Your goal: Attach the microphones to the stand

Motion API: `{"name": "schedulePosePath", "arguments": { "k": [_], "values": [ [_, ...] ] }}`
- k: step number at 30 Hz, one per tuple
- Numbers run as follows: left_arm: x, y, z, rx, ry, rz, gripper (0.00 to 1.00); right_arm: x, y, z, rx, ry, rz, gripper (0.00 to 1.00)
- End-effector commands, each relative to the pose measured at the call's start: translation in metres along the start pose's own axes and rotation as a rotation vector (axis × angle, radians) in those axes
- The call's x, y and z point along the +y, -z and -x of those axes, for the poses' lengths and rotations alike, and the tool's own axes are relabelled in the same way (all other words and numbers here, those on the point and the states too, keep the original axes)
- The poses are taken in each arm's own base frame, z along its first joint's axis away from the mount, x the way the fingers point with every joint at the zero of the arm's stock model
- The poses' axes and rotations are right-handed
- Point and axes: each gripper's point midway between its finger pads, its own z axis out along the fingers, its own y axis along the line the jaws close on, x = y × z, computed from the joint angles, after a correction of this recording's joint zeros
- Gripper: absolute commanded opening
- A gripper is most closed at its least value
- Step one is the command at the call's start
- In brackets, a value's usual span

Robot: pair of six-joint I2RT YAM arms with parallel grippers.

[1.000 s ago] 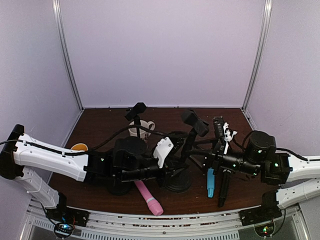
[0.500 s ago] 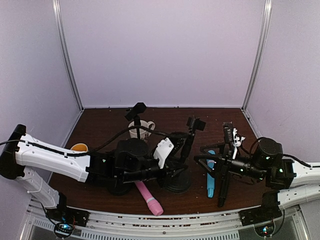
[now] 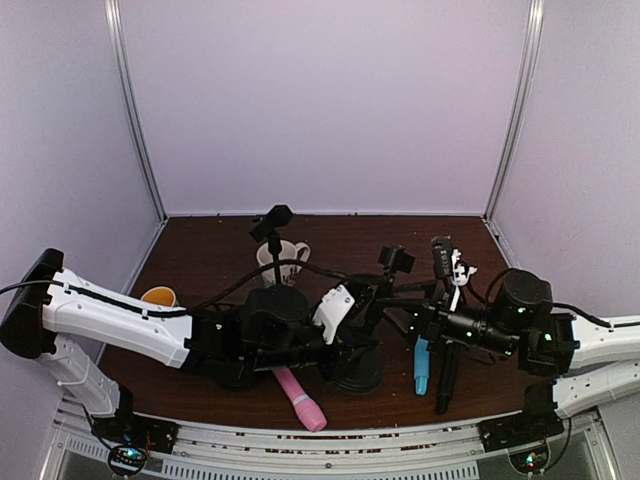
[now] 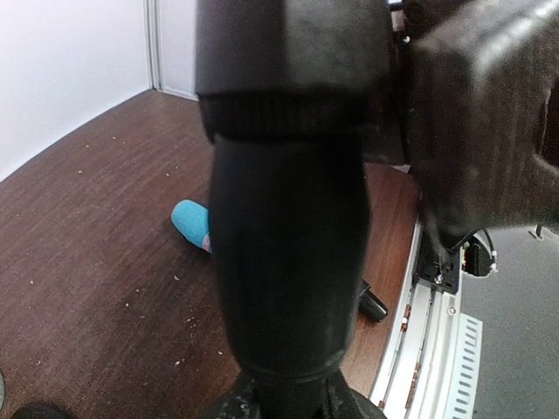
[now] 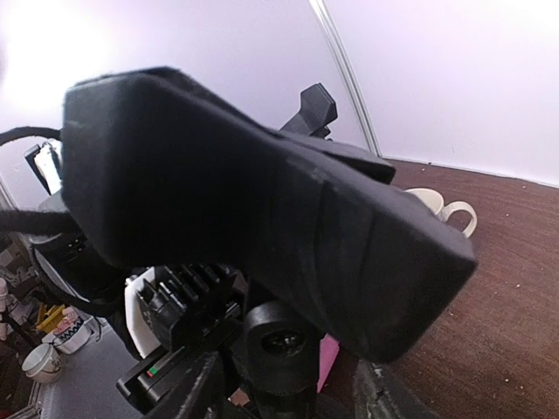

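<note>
The black stand (image 3: 360,372) stands at table centre with its clip (image 3: 397,260) on top. My left gripper (image 3: 352,335) is shut on the stand's pole, which fills the left wrist view (image 4: 288,262). My right gripper (image 3: 392,305) is open, one finger on each side of the pole joint (image 5: 279,340) under the clip (image 5: 262,201). The pink microphone (image 3: 298,393) lies in front of the stand. The light blue microphone (image 3: 422,365) and the black microphone (image 3: 445,385) lie side by side under my right arm.
A second, thinner stand (image 3: 272,224) rises at the back beside a white mug (image 3: 285,255). An orange cup (image 3: 158,295) sits at the left. The table's front rail (image 3: 330,432) runs close in front of the microphones.
The stand's clip dropped lower and tilted after my right gripper left it. My right gripper pulled back to the right, then came back to the pole. My left gripper stays on the pole.
</note>
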Motion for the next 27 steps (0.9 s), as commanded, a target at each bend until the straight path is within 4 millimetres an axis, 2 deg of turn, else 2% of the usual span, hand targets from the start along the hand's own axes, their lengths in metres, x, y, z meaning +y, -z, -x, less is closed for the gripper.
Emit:
{"name": "schedulePosePath", "arguments": {
  "k": [1, 3, 7, 12, 14, 18, 21, 24, 27],
  "values": [
    [-0.01, 0.002, 0.034, -0.13, 0.038, -0.042, 0.0, -0.005, -0.001, 0.02, -0.08, -0.054, -0.046, 0.48],
    [-0.01, 0.001, 0.033, -0.126, 0.038, -0.042, 0.0, -0.007, -0.002, 0.02, -0.087, -0.061, -0.051, 0.43],
    [-0.008, -0.002, 0.025, -0.111, 0.037, -0.039, 0.0, -0.007, -0.003, 0.022, -0.091, -0.054, -0.055, 0.27],
    [-0.005, -0.009, 0.009, -0.084, 0.042, -0.027, 0.0, -0.005, -0.003, 0.044, -0.116, -0.011, -0.084, 0.09],
    [-0.002, -0.014, -0.003, -0.065, 0.034, -0.012, 0.0, -0.012, -0.001, 0.056, -0.124, 0.01, -0.133, 0.05],
    [0.004, -0.026, -0.029, -0.024, -0.002, 0.01, 0.0, -0.025, 0.005, 0.093, -0.182, 0.028, -0.2, 0.02],
    [0.008, -0.032, -0.041, -0.005, -0.009, 0.025, 0.0, -0.037, 0.008, 0.11, -0.206, 0.043, -0.24, 0.01],
    [0.011, -0.035, -0.045, -0.004, -0.005, 0.039, 0.0, -0.046, 0.008, 0.116, -0.213, 0.049, -0.263, 0.01],
    [0.013, -0.039, -0.048, 0.001, -0.001, 0.037, 0.0, -0.056, 0.006, 0.11, -0.2, 0.041, -0.285, 0.01]
  ]
}}
